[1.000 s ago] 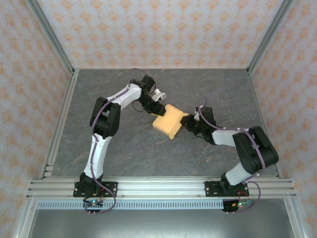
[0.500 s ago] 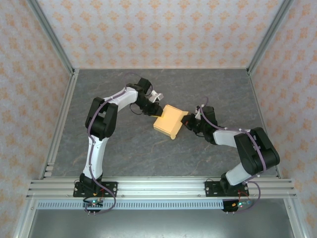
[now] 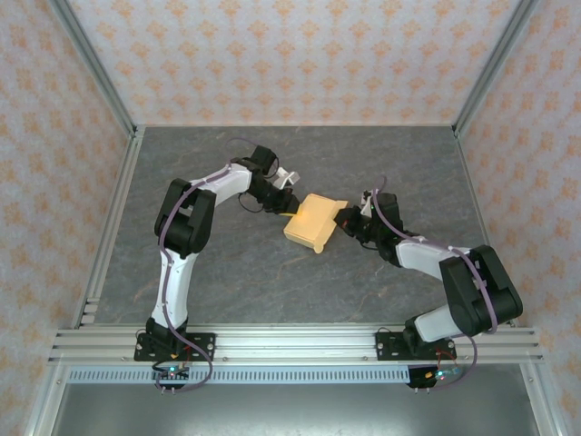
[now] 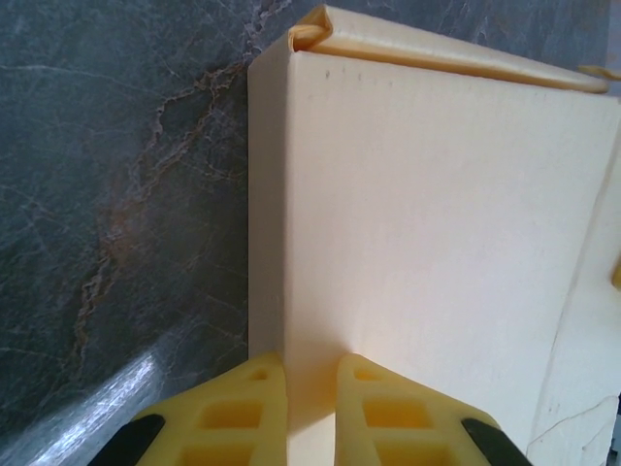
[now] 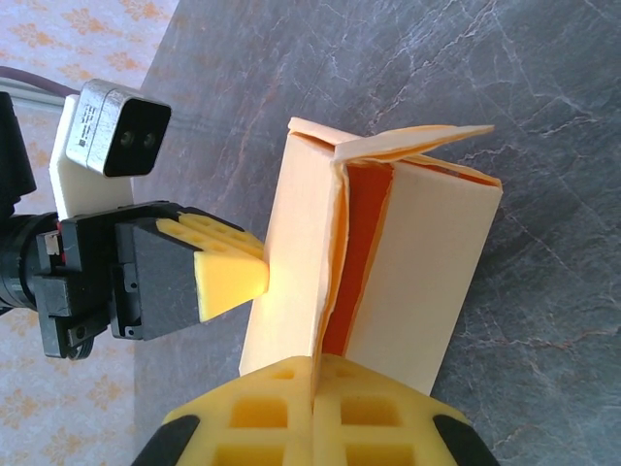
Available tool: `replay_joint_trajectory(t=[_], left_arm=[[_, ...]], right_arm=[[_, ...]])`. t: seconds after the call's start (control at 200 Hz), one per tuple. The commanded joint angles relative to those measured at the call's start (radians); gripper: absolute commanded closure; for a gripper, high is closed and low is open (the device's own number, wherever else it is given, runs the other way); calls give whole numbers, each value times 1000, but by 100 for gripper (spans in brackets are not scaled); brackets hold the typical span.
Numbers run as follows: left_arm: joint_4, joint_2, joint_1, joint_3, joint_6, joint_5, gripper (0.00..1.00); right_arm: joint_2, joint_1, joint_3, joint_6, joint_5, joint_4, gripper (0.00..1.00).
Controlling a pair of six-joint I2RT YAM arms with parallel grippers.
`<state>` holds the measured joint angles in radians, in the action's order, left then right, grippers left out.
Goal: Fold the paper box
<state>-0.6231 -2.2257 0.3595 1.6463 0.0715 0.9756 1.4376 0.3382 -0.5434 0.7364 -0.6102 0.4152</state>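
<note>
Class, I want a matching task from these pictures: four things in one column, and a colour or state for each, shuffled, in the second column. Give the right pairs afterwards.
Things:
1. paper box
2. left hand
3. right hand
4. table

Descriptions:
A. shut on the box's right side
B. pale orange-yellow, partly folded, a flap standing open
C. dark grey with marble veins
D. shut on the box's left edge

Pairs: 1-B, 2-D, 3-A, 4-C

Top external: high above the near edge, looking down on the grey marbled tabletop [image 3: 236,263]. Wrist views: close, facing each other across one orange-yellow paperboard box [image 4: 427,243], left wrist nearest.
</note>
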Motion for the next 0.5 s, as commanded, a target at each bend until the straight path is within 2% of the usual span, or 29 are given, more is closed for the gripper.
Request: replay_joint_trajectory(t=[0.0,0.495], left_arm=[[-25,-14,47,-6,-1,-12,88],[-32,-26,46,21,-3,9,86]], right_arm=[[-21,3,-49,-14,-23,66,100],[-59,2,-71,-17,-8,19,100]])
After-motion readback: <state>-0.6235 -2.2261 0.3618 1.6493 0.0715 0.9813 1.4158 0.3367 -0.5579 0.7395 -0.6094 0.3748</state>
